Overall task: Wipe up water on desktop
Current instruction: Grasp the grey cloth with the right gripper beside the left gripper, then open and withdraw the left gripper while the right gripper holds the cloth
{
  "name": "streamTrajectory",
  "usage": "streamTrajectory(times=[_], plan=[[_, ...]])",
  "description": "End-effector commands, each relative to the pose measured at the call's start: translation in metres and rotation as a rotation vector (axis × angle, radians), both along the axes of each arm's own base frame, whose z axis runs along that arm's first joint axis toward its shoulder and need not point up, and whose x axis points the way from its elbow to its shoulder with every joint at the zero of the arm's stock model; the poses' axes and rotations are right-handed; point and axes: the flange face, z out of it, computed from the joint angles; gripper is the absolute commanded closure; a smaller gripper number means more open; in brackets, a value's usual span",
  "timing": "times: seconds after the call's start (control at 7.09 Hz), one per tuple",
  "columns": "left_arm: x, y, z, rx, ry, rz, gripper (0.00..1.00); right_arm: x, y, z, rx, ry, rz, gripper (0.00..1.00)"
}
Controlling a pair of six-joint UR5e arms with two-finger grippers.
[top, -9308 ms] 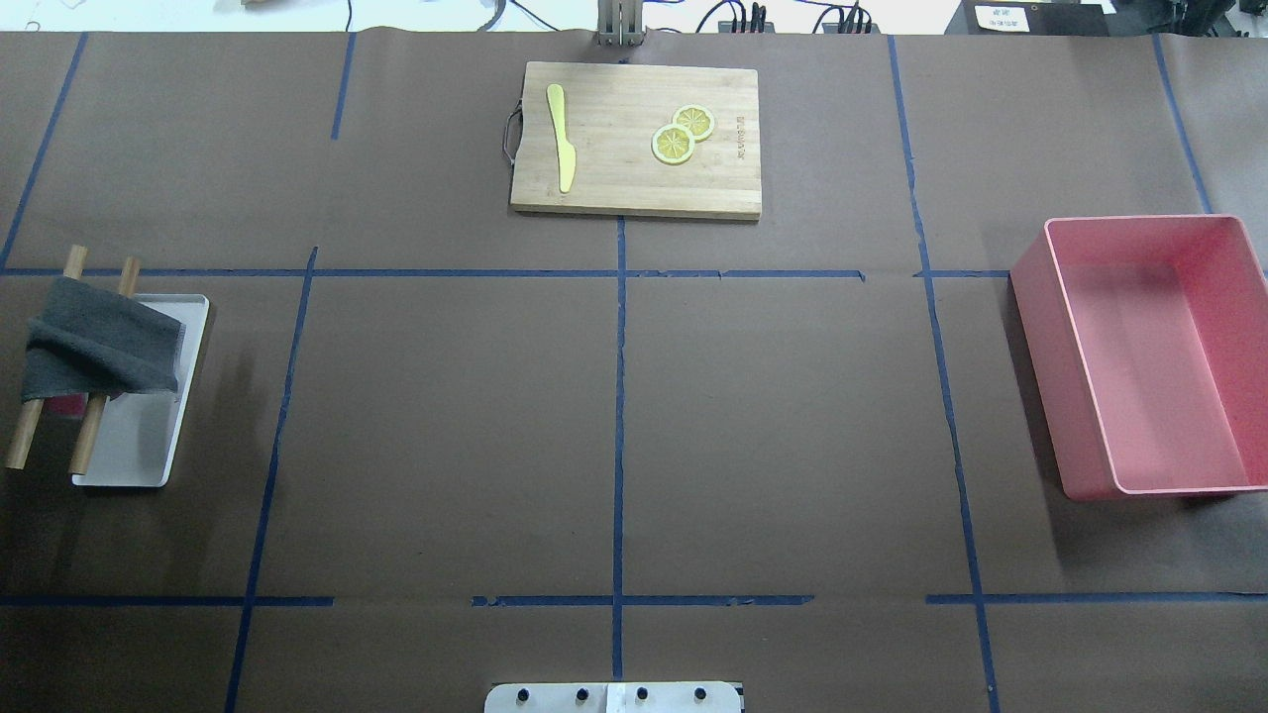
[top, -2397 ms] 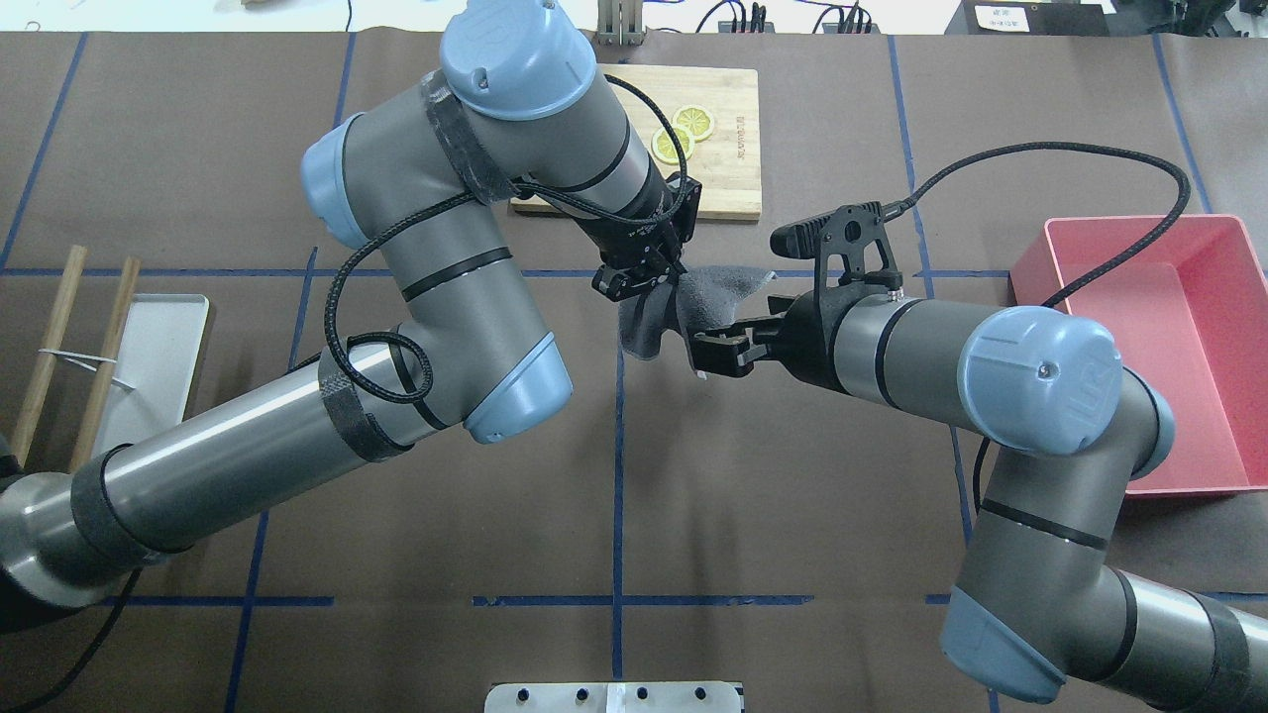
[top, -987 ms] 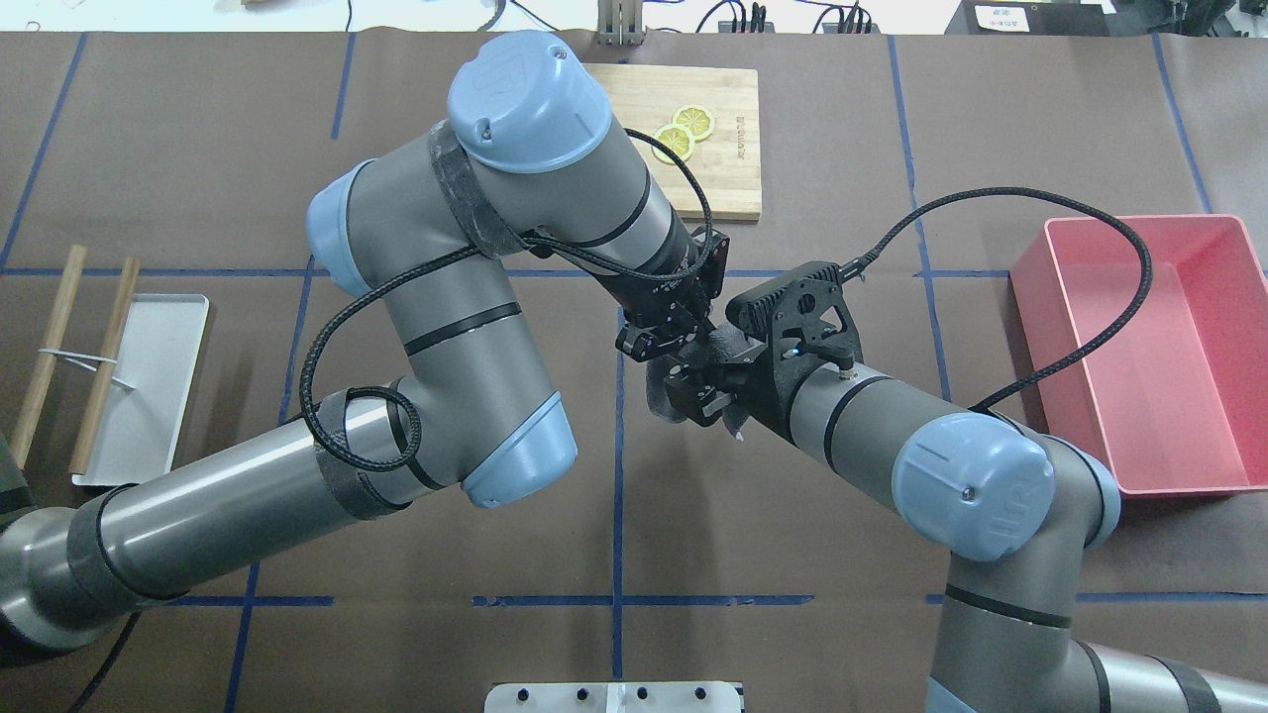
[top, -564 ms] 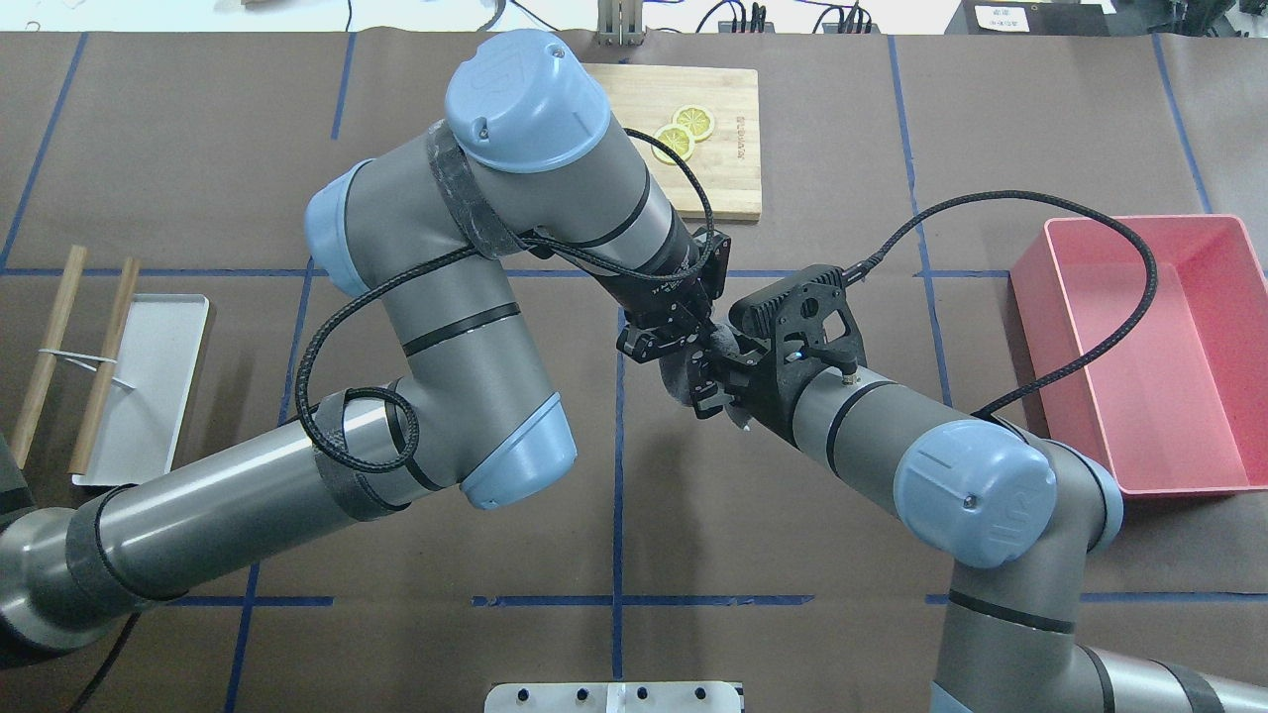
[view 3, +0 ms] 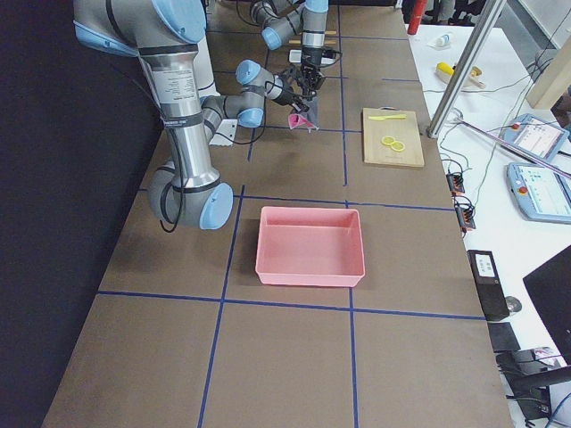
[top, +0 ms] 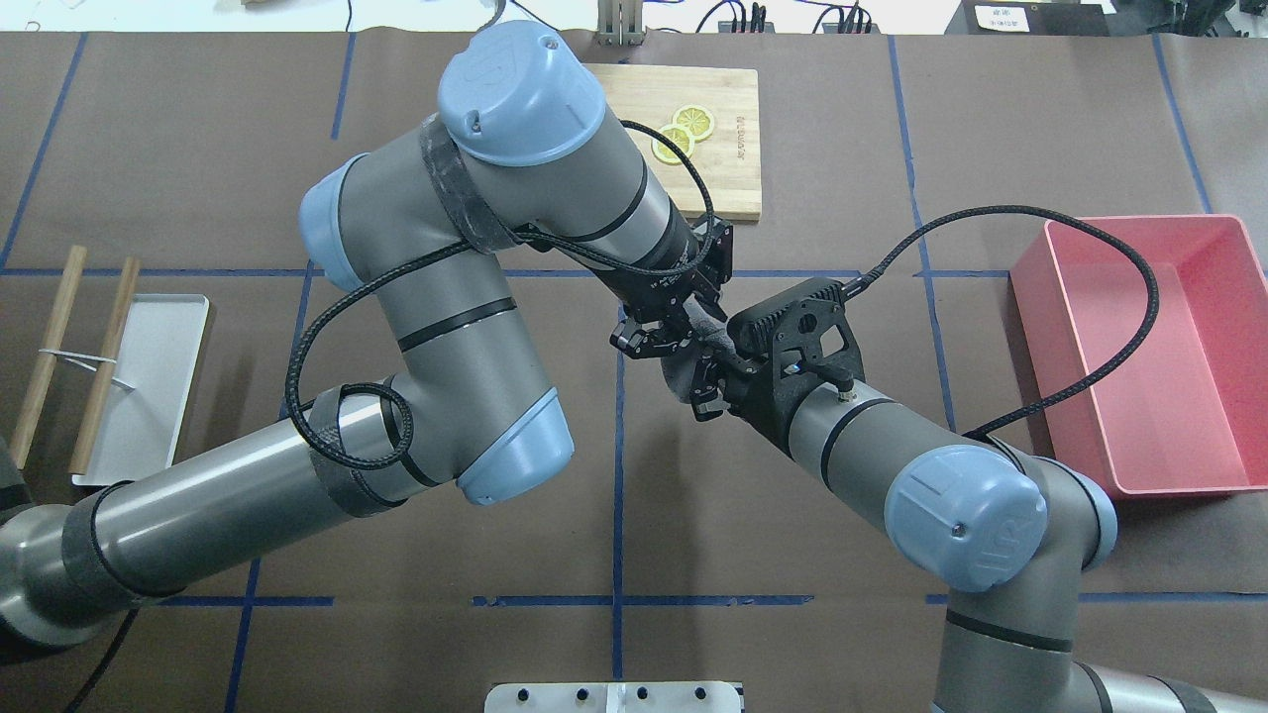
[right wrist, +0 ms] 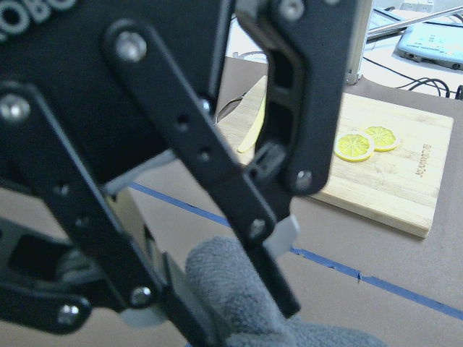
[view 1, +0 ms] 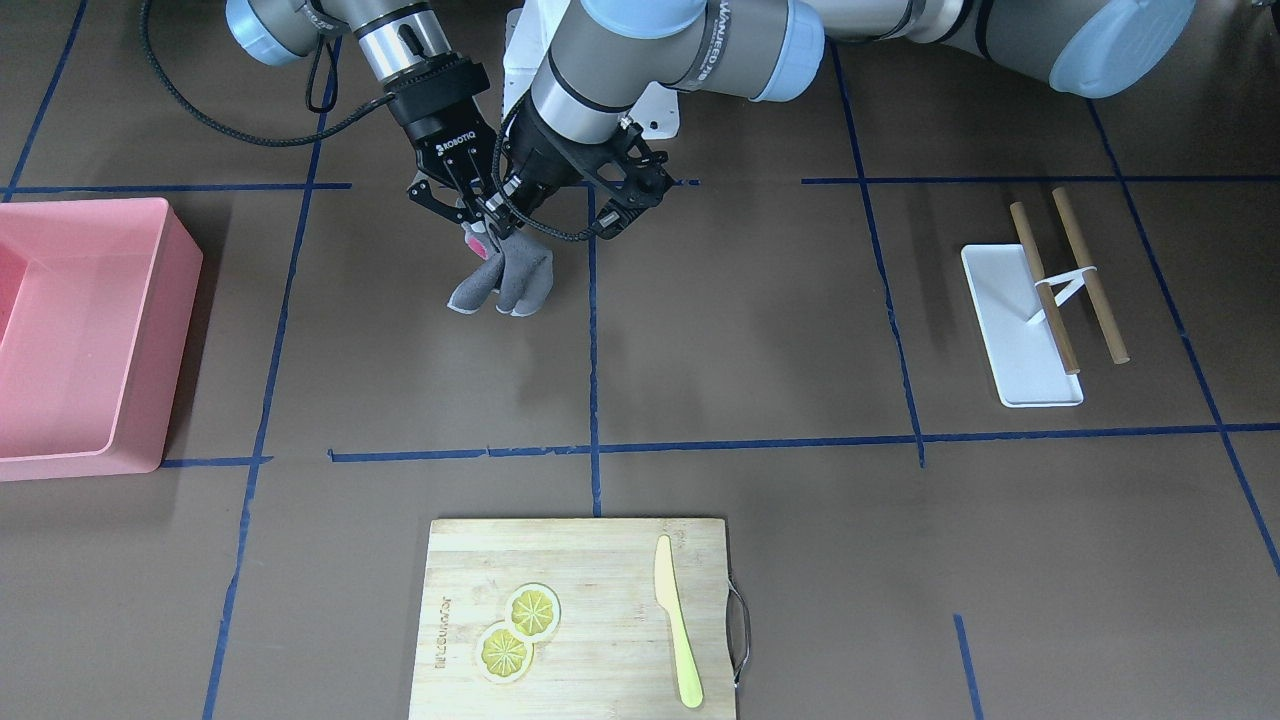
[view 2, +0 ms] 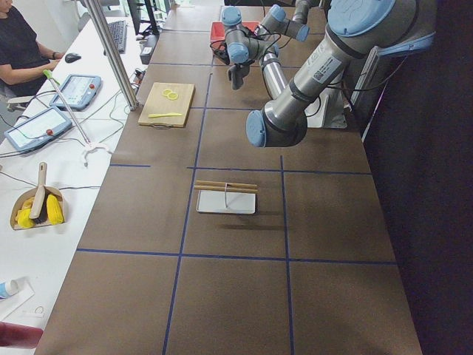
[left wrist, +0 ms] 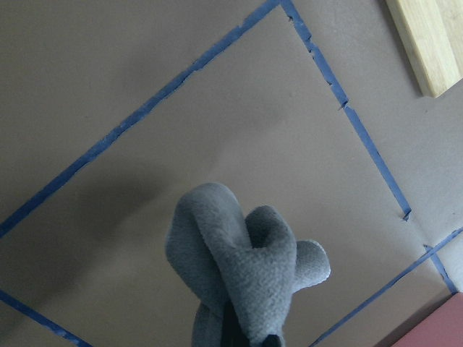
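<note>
Pinching grey cloth point(view 1: 506, 278), closed left gripper point(view 1: 504, 226); right gripper point(view 1: 471, 226) alongside.

- I log the large flat matte desktop point(view 1: 750, 330) as dark brown, ruled into rectangles by thin blue tape lines.
- Crumpled fleece cloth point(view 1: 515, 275): grey, one pink patch.
- Rectangular plastic bin point(view 1: 180, 300): plain pink.
- Rectangular wooden cutting board point(view 1: 600, 620): light tan; its flat knife point(view 1: 675, 620) and round lemon slices point(view 1: 532, 608), yellow.

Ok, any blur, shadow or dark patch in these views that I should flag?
Right wrist view: black linkage close to the lens fills the frame and looks soft, the cutting board behind is sharper. Left wrist view: the grey cloth is in focus, with a soft shadow on the desktop beside it. Both side views: the strip beyond the desktop on the robot's side is black.
</note>
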Motion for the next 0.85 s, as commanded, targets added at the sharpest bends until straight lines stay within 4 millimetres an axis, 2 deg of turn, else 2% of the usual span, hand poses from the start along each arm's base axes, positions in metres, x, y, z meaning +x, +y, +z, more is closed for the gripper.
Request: streamTrajectory(times=[0.0, 0.28, 0.42, 0.56, 0.71], plan=[[-0.029, -0.018, -0.008, 0.013, 0.023, -0.035, 0.27, -0.001, 0.002, 0.003, -0.001, 0.006, 0.003, 0.96], [-0.076, -0.052, -0.011, 0.018, 0.055, -0.055, 0.27, 0.013, 0.007, 0.026, -0.026, 0.036, -0.004, 0.98], [-0.097, -0.067, -0.001, 0.034, 0.057, -0.051, 0.26, 0.021, 0.011, 0.046, -0.093, 0.034, 0.005, 1.0], [-0.115, -0.071, 0.011, 0.055, 0.054, -0.06, 0.26, 0.024, 0.013, 0.062, -0.269, -0.03, -0.002, 1.0], [-0.136, -0.068, 0.036, 0.119, 0.043, -0.052, 0.26, 0.029, 0.004, 0.078, -0.413, -0.035, 0.031, 1.0]])
